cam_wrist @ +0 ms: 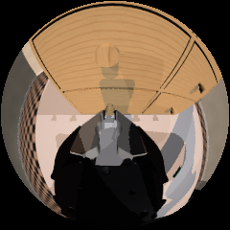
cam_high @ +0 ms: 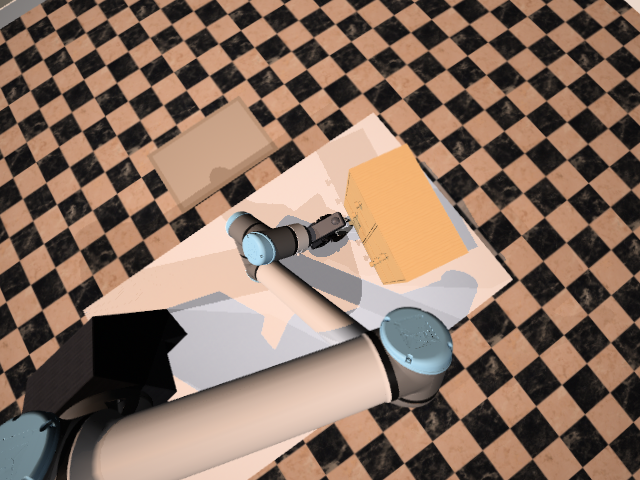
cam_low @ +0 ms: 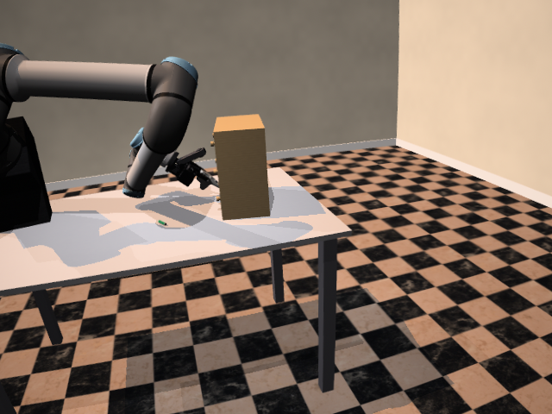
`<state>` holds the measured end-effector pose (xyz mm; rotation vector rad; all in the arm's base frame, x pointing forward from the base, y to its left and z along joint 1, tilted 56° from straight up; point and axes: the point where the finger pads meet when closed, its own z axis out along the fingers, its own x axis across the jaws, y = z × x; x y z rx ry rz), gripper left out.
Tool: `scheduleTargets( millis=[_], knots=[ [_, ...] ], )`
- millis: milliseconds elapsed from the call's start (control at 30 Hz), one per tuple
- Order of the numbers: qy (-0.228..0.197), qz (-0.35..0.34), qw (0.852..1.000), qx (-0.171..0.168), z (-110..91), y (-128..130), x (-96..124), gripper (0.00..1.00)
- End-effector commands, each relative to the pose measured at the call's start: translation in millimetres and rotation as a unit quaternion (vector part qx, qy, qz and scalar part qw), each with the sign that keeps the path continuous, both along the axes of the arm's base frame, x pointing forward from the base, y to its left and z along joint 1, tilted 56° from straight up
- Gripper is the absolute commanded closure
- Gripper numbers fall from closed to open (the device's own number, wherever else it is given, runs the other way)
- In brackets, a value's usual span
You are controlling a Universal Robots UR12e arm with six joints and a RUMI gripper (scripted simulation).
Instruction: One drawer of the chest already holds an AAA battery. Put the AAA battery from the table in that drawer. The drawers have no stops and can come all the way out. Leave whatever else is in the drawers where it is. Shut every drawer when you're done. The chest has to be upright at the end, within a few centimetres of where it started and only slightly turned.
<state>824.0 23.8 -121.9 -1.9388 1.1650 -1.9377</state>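
Observation:
The orange wooden chest (cam_low: 241,166) stands upright at the far right of the table, and it also shows in the top view (cam_high: 405,214). All drawer fronts look shut. My gripper (cam_low: 214,182) reaches the chest's front face. In the wrist view its fingers are shut on a small tan drawer knob (cam_wrist: 109,108) on a lower front. A larger round knob (cam_wrist: 107,55) sits on the front above it. The green AAA battery (cam_low: 162,222) lies on the table, left of the chest and apart from the gripper. What is inside the drawers is hidden.
The arm's forearm (cam_low: 147,165) slopes down over the table's middle. A black block (cam_low: 20,178) stands at the table's left end. A flat brown mat (cam_high: 212,150) lies on the floor beyond the table. The table's edge runs close behind and right of the chest.

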Motion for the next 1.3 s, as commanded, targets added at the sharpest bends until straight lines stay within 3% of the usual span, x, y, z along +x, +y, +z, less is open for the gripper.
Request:
scheduleTargets(
  millis=[0,1267],
  knots=[
    [0.000,0.000,1.000,0.000,0,1,0,0.93],
    [0.000,0.000,1.000,0.000,-4,-1,-14,0.93]
  ],
)
